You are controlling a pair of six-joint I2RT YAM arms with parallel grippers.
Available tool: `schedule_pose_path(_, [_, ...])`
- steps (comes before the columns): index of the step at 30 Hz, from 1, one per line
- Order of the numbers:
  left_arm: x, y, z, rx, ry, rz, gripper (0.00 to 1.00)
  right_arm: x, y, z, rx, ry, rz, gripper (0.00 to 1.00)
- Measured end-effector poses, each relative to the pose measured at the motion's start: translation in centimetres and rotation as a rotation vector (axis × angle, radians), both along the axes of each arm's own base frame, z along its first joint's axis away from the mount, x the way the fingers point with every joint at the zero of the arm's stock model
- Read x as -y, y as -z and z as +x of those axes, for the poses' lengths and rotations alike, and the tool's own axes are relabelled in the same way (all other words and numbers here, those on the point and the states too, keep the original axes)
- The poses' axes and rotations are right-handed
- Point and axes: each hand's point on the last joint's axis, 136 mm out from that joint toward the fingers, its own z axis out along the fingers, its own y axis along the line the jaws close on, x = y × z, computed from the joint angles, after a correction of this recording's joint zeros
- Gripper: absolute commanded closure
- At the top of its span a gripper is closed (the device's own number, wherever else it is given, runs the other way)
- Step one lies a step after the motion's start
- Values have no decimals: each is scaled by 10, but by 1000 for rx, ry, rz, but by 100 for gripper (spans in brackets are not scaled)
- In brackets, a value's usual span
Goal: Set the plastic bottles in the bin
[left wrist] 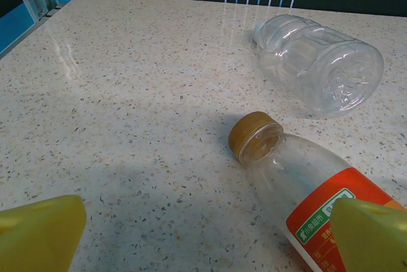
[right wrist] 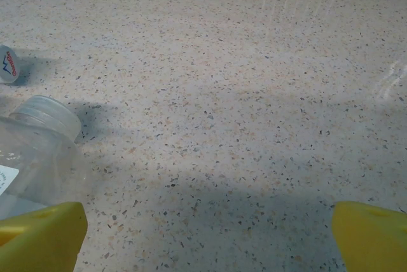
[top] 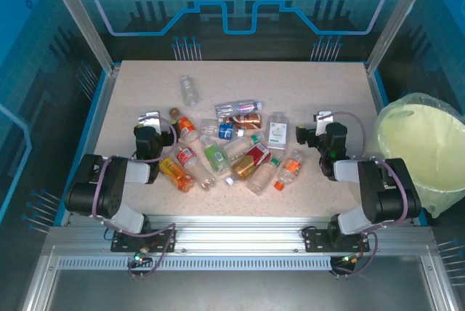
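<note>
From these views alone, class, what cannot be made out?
Bin, top view: right side cut off by the frame.
Orange-labelled bottle, left wrist view: lower body cut off by the frame.
Clear bottle, right wrist view: body cut off at left edge.
Bottle pile, top view: labels too small to read.

Beige speckled table [left wrist: 127, 94], pale yellow-green bin [top: 421, 155], clear bottle [left wrist: 299, 164] with gold cap [left wrist: 254, 135], orange label [left wrist: 321, 211], yellow jaws

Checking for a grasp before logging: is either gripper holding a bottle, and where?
Nothing is held: the left gripper and right gripper both stand open and empty.
</note>
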Motion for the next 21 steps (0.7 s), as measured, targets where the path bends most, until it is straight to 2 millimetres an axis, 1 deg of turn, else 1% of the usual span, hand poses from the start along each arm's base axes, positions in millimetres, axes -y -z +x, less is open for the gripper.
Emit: schedule_pose_path(21, [2, 0, 0, 0, 11, -4, 1, -2, 0, 0, 0, -14, 7, 0])
